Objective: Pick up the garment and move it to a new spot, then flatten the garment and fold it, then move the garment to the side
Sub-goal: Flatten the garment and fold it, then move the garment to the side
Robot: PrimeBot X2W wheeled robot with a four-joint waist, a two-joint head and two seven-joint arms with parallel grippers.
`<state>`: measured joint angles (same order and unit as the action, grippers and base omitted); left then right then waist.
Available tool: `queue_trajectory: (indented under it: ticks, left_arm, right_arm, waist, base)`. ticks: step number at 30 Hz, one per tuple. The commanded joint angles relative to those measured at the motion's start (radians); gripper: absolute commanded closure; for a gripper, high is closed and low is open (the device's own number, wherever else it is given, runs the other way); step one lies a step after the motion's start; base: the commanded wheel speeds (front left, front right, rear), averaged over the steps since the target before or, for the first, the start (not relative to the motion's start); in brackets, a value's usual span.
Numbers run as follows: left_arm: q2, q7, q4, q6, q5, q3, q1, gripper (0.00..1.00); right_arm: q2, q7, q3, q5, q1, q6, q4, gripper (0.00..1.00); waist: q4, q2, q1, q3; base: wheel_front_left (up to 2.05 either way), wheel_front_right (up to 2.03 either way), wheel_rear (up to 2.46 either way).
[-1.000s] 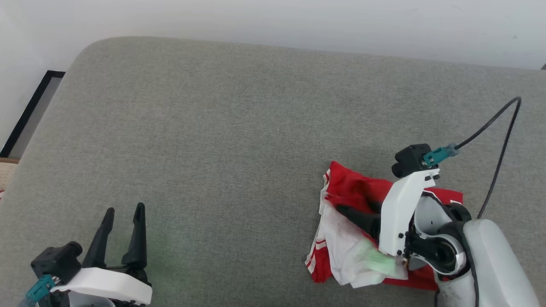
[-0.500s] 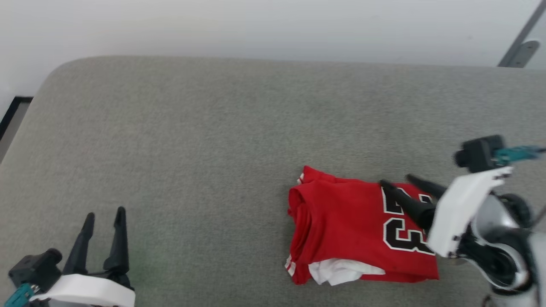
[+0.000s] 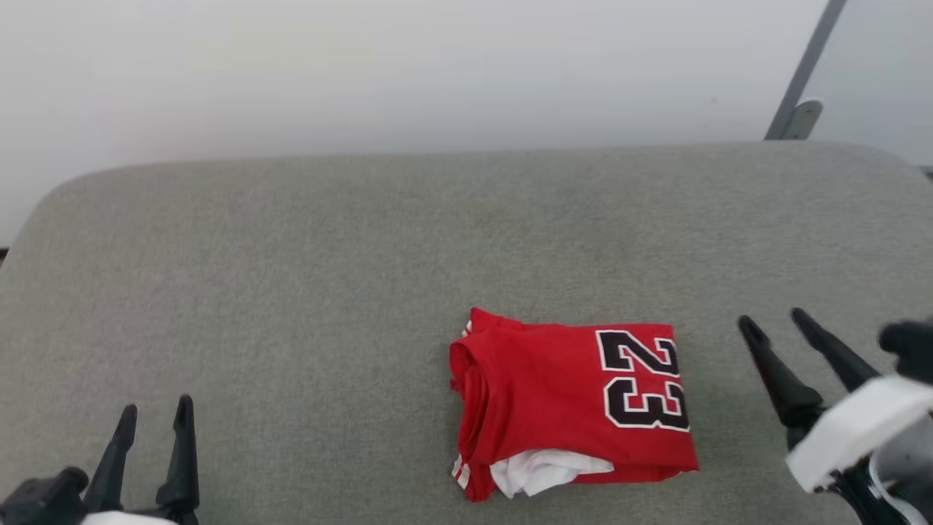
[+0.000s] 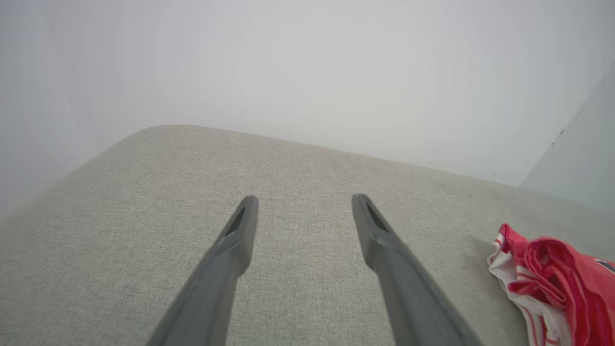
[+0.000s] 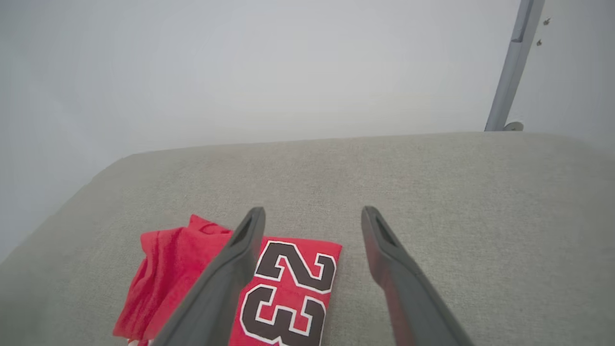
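1. Left gripper, head view, 7 o'clock corner: fingers moderately spread, holding nothing, over bare bench. Spread unchanged from a second ago. In its wrist view the left gripper points toward the pale wall, with the garment at 4 o'clock.

2. Garment, head view, 5 o'clock of centre: a folded red rectangle flat on the bench, black white-outlined "23" face up at its 3 o'clock end, bunched red folds at 9 o'clock, a white layer showing at the 6 o'clock edge. A second ago it was a crumpled heap with the right fingers pressed into it.

3. Right gripper, head view, 4 o'clock: fingers apart, empty, well clear of the garment's 3 o'clock edge; half a second ago they overlapped the "23". In its wrist view the right gripper has the garment at 7 o'clock.

4. Grey post, 1 o'clock. The head camera itself has shifted.
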<state>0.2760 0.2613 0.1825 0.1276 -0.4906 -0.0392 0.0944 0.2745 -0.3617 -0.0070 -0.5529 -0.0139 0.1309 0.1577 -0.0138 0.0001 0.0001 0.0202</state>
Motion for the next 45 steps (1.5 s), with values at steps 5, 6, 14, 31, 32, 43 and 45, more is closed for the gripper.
queue_trajectory:
  ticks: [5,6,14,31,32,43,45]
  left_arm:
    - [0.01,0.005,0.004,0.003,0.001,0.015,0.037,0.0]
    - [0.012,0.005,0.007,0.003,-0.001,0.017,0.038,0.0]
    - [0.028,0.005,0.03,0.003,-0.003,0.035,0.061,0.0]
    - [0.018,0.005,0.033,0.003,-0.021,0.013,0.08,0.0]
    - [0.017,0.005,0.032,0.003,-0.021,0.012,0.077,0.0]
    - [0.021,0.005,0.027,0.003,0.008,0.015,0.047,0.0]
    - [0.023,0.005,0.028,0.003,0.008,0.017,0.043,0.0]
  right_arm:
    - [0.069,0.249,0.034,0.038,0.047,0.0,-0.074,0.0]
    - [0.077,0.289,0.039,0.051,0.057,0.0,-0.095,0.0]
    - [0.119,0.524,0.068,0.085,0.083,0.0,-0.238,0.0]
    - [0.063,0.627,0.049,0.067,0.079,0.0,-0.405,0.0]
    - [0.054,0.627,0.044,0.065,0.081,0.0,-0.406,0.0]
    - [0.013,0.626,0.024,0.091,0.092,0.0,-0.404,0.0]
    - [0.011,0.626,0.027,0.097,0.092,0.0,-0.406,0.0]
  waist:
    - [-0.025,-0.0001,-0.0001,-0.028]
    - [-0.028,-0.0001,-0.0001,-0.032]
    - [-0.04,-0.0001,-0.0001,-0.053]
    - [-0.053,-0.0001,-0.0001,-0.071]
    - [-0.052,-0.0001,-0.0001,-0.071]
    - [-0.052,-0.0001,-0.0001,-0.07]
    - [-0.052,-0.0001,-0.0001,-0.07]
  base:
    - [0.0,0.0,0.0]
    - [0.0,0.0,0.0]
    - [0.0,0.0,0.0]
    - [0.0,0.0,0.0]
    - [0.0,0.0,0.0]
    - [0.0,0.0,0.0]
    - [0.0,0.0,0.0]
